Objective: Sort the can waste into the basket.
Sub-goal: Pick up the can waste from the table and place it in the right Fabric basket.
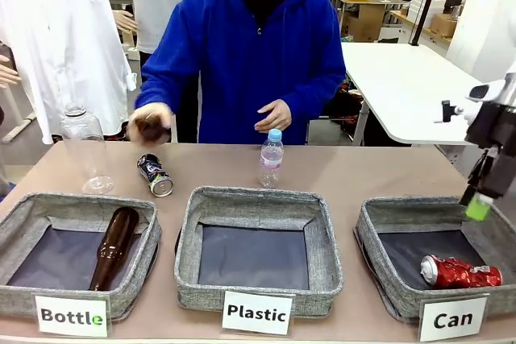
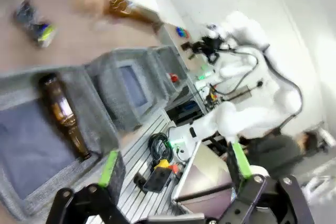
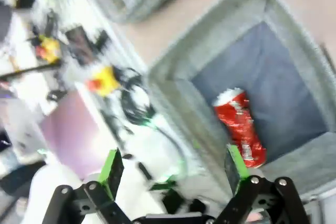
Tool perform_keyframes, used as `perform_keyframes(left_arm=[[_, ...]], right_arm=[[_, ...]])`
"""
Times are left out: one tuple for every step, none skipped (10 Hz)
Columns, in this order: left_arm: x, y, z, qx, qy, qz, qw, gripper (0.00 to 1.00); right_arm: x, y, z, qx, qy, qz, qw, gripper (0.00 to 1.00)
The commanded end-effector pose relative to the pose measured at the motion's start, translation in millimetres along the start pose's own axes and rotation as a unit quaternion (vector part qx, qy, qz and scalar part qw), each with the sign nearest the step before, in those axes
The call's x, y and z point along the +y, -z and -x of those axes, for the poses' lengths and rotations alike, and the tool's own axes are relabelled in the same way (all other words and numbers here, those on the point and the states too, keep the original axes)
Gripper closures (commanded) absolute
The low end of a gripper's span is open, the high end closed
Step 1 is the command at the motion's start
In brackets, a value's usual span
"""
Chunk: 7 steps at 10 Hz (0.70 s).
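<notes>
A crushed red can [image 1: 459, 271] lies inside the grey basket labelled "Can" [image 1: 379, 217] at the front right. My right gripper [image 1: 479, 201] hangs just above that basket's right side. In the right wrist view this gripper [image 3: 174, 169] stands open and empty, with the red can [image 3: 241, 127] lying free in the basket [image 3: 173, 72] below. A dark crushed can [image 1: 155, 175] lies on the table behind the left basket, also seen as the dark can [image 2: 31, 22] in the left wrist view. My left gripper [image 2: 174, 165] is open with nothing between its fingers.
A brown bottle [image 1: 113, 247] lies in the "Bottle" basket [image 1: 81, 203]; the "Plastic" basket [image 1: 258, 199] sits in the middle. A small water bottle [image 1: 272, 159] and a large clear bottle [image 1: 83, 151] stand on the table. The person's hand [image 1: 149, 122] holds another brown bottle near the dark can.
</notes>
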<state>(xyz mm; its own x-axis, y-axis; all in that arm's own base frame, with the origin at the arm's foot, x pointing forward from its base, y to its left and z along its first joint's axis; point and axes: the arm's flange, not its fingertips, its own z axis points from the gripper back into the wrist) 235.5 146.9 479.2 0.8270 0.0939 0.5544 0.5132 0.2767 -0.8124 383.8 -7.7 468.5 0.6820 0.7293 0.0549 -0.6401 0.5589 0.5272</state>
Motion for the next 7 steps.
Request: perform_keyframes(left_arm=[[-88, -57, -3, -0.036, 0.119, 0.034, 0.992, 0.00], [-110, -80, -7, -0.067, 0.143, 0.042, 0.987, 0.00], [-125, -109, -7, -0.101, 0.150, 0.054, 0.982, 0.00], [-131, -134, -5, -0.129, 0.149, 0.071, 0.978, 0.00], [-128, -151, -5, -0.155, 0.141, 0.055, 0.976, 0.00], [-122, -157, -2, -0.178, 0.124, 0.048, 0.975, 0.00], [-119, -152, -2, -0.172, 0.119, 0.048, 0.977, 0.00]], right_arm=[[-10, -23, -5, -0.342, 0.324, -0.292, 0.832, 0.00], [-14, -27, 1, -0.406, 0.364, -0.333, 0.769, 0.00], [-19, -31, 14, -0.431, 0.360, -0.396, 0.726, 0.00], [-23, -33, 27, -0.462, 0.353, -0.440, 0.684, 0.00], [-28, -33, 35, -0.490, 0.360, -0.468, 0.641, 0.00], [-26, -29, 24, -0.122, 0.203, -0.211, 0.948, 0.00], [-26, -29, 24, -0.122, 0.203, -0.211, 0.948, 0.00]])
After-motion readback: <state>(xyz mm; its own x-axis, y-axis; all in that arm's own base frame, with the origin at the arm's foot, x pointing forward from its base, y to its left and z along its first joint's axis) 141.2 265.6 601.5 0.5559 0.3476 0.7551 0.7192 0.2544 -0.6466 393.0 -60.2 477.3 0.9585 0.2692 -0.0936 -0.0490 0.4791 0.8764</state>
